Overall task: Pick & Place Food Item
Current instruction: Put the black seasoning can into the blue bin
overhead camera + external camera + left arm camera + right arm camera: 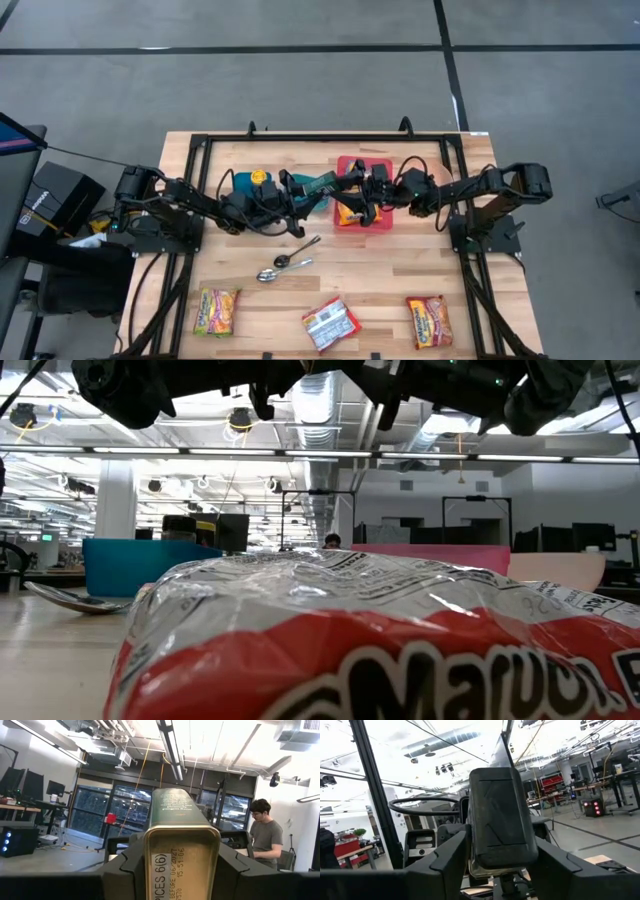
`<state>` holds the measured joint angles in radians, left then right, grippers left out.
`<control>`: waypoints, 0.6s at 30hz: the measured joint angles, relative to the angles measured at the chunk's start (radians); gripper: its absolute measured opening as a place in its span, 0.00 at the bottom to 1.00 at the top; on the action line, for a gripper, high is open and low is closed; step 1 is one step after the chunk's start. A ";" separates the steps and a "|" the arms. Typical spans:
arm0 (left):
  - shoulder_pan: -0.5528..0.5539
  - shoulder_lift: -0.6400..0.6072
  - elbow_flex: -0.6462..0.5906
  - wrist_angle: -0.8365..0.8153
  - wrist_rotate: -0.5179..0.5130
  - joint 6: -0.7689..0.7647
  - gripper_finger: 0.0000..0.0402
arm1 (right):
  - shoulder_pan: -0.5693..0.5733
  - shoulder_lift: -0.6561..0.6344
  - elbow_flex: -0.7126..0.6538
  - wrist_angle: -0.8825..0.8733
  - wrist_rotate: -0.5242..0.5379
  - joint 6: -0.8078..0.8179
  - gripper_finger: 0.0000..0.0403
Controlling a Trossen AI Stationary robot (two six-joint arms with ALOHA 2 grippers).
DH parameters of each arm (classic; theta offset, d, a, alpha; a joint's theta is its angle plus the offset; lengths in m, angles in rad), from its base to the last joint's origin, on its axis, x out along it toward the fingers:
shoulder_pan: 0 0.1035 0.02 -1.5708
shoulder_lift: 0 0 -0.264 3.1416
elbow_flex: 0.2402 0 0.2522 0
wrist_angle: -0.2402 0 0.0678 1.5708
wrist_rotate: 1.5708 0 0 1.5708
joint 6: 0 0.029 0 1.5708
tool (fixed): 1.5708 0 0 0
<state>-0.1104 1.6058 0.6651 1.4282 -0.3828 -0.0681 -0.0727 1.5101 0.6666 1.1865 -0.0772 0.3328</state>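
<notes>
Table (400, 270) pale wood with black frame rails; red bin (352, 165) and blue bin (243, 181), the latter with a yellow item (259, 177) in it. Dark green tin (175, 820) with a pale gold end and dark printed text, seen in left wrist view; two silver spoons (285, 264) at mid-table. Three noodle packets along the near edge: yellow-orange (217, 311), red-and-white (331, 323) and red-orange (429, 321); both arms black.
</notes>
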 joint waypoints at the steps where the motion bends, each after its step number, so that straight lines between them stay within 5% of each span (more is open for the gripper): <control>1: 0.000 0.000 0.000 -0.001 0.000 0.000 0.34 | 0.000 0.000 0.000 0.002 0.000 0.000 0.44; 10: -0.002 -0.004 -0.001 0.009 0.008 -0.017 0.33 | 0.011 -0.006 0.068 -0.090 -0.019 -0.017 0.30; 18: 0.000 0.002 -0.004 -0.014 -0.002 0.002 0.32 | 0.019 0.002 0.065 -0.117 0.010 -0.011 0.40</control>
<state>-0.1104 1.6081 0.6615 1.4146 -0.3844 -0.0666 -0.0540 1.5119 0.7319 1.0693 -0.0677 0.3223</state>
